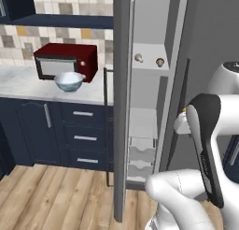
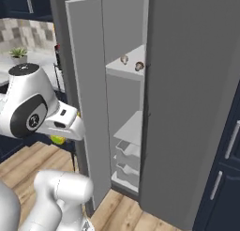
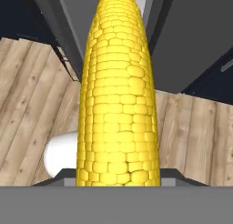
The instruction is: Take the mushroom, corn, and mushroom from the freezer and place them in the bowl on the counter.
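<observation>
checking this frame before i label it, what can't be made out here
- Pincer fingers: in the hand view the corn covers them, so the grip itself is hidden.
- Corn in the right base view: the arm's hand hides all but a yellow-green sliver.
- Two mushrooms on the freezer shelf: too small for detail.
- Bowl inside: contents unclear from the left base view.

There is no text that can be read in these pictures. The red microwave (image 1: 66, 61) on the counter (image 1: 28, 84) has no brand name or numbers that I can see. The grey freezer (image 2: 187, 108) carries no label. On the robot arm (image 2: 33, 119) there is a small dark mark, too blurred to read.
</observation>
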You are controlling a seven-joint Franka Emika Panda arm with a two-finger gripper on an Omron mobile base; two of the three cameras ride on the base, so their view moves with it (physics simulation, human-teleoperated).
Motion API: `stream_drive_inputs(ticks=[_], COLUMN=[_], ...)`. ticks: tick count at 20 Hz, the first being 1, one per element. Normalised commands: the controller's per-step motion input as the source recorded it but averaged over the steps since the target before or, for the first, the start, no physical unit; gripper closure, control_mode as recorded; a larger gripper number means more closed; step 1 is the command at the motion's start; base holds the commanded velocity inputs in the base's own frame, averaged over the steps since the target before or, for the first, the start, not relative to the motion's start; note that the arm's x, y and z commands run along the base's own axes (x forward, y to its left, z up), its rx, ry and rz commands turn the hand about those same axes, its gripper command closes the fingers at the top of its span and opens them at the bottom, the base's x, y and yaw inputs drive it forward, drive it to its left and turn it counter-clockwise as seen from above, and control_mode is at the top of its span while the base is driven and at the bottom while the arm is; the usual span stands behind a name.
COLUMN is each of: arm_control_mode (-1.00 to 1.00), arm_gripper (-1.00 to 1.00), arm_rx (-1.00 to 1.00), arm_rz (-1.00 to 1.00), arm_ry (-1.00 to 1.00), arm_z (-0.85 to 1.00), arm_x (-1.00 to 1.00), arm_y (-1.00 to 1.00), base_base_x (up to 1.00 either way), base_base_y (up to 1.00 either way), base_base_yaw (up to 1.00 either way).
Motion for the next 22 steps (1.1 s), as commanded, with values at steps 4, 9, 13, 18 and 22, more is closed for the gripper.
stream_drive_inputs(ticks=[4,9,13,18,22], arm_control_mode=[1.0,1.0,1.0,1.0,1.0], arm_gripper=[1.0,1.0,1.0,1.0,1.0], arm_rx=[0.0,0.0,0.0,0.0,0.0], arm_rz=[0.0,0.0,0.0,0.0,0.0], arm_ry=[0.0,0.0,0.0,0.0,0.0], arm_z=[0.0,0.0,0.0,0.0,0.0], arm_x=[0.0,0.0,0.0,0.0,0.0], arm_y=[0.0,0.0,0.0,0.0,0.0], base_base_x=[-0.43,-0.28,-0.05,0.09,0.5], base_base_y=[0.71,0.86,0.99,1.0,0.91], base_base_yaw=[0.0,0.0,0.0,-0.01,-0.24])
